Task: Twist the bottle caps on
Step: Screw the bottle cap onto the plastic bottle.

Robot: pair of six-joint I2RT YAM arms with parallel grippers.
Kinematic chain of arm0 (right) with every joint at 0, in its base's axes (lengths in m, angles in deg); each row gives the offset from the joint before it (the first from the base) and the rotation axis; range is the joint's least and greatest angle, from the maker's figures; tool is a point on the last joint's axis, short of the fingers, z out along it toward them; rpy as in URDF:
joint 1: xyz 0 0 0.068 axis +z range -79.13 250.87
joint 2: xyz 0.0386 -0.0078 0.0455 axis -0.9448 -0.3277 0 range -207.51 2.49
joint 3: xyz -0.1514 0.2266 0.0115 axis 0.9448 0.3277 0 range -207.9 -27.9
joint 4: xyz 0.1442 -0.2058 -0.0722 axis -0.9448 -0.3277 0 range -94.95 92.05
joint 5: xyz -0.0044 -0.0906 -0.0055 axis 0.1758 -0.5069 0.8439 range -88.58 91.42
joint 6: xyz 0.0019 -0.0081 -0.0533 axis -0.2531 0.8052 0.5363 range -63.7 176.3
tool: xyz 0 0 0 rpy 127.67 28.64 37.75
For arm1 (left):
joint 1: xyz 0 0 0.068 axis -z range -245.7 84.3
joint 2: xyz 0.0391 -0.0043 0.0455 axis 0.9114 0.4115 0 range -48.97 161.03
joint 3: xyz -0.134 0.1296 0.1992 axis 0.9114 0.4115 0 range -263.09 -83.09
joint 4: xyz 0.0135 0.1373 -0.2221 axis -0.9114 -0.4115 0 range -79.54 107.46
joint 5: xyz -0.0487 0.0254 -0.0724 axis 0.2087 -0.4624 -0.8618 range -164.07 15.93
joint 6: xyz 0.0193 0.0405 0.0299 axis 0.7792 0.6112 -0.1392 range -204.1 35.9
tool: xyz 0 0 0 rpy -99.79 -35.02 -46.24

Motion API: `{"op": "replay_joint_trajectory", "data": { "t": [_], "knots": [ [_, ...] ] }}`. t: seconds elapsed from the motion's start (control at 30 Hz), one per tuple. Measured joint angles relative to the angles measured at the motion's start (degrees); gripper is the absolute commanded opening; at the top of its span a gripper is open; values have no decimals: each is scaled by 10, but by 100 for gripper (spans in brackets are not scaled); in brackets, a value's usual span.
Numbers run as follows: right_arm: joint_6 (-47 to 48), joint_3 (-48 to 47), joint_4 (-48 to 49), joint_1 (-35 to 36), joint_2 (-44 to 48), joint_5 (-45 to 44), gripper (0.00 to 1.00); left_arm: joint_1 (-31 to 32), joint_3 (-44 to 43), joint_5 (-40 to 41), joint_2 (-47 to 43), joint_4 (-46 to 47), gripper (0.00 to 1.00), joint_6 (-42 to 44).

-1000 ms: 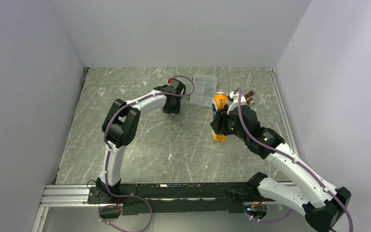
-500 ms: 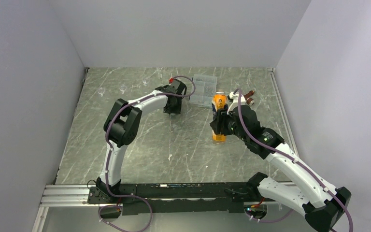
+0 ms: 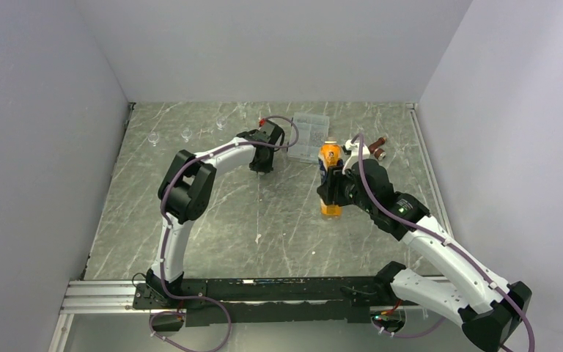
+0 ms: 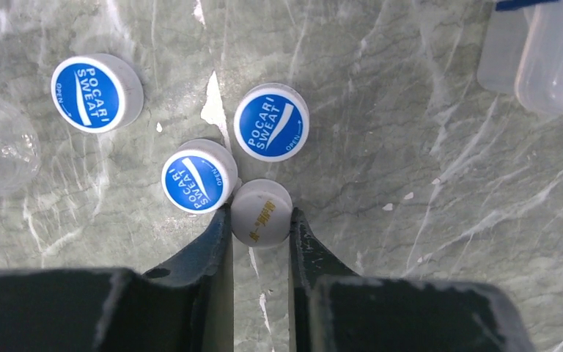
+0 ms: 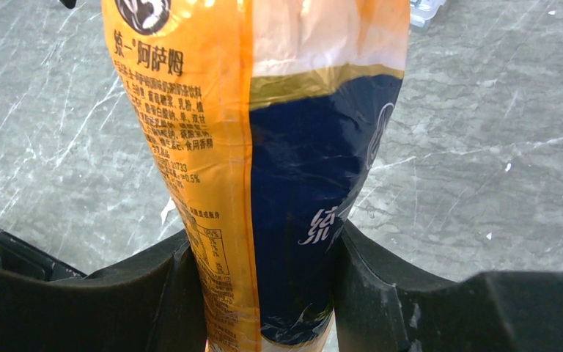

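Left pincer point(image 4: 259, 215): pinching pale cap point(image 4: 262, 209) on worktop point(image 4: 410, 183), left of orange bottle point(image 5: 264, 110); likely that bottle's cap.
Right pincer point(image 5: 264, 246): clamped round orange bottle, tilted in the air, steadying it for capping.
Blue caps point(image 4: 271, 122): just beside pale cap.

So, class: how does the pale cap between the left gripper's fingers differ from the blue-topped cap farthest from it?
The pale cap has a plain top with faint gold print; the blue-topped cap reads POCARI SWEAT. The left gripper pinches the pale cap; the blue-topped cap lies free. Both are small and round.
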Motion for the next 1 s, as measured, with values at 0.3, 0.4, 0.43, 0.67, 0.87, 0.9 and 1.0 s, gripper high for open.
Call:
{"op": "replay_joint_trajectory", "data": {
  "t": [0.3,0.4,0.43,0.67,0.87,0.9,1.0],
  "knots": [
    [18,0,2,0,-2,35,47,-9,0,-83,-59,-64,2,28],
    [32,0,8,0,-2,68,47,-27,-13,-159,-121,-103,1,40],
    [38,0,11,0,-2,85,47,-37,-21,-185,-142,-113,2,45],
    [80,0,40,11,7,247,49,-134,-54,-430,-322,-146,3,84],
    [115,-18,54,66,24,336,49,-136,-46,-605,-412,-144,4,96],
    [122,-25,54,77,24,342,49,-135,-43,-628,-421,-141,4,95],
    [138,-45,55,106,19,344,49,-134,-37,-694,-442,-128,5,92]
  ]
}}
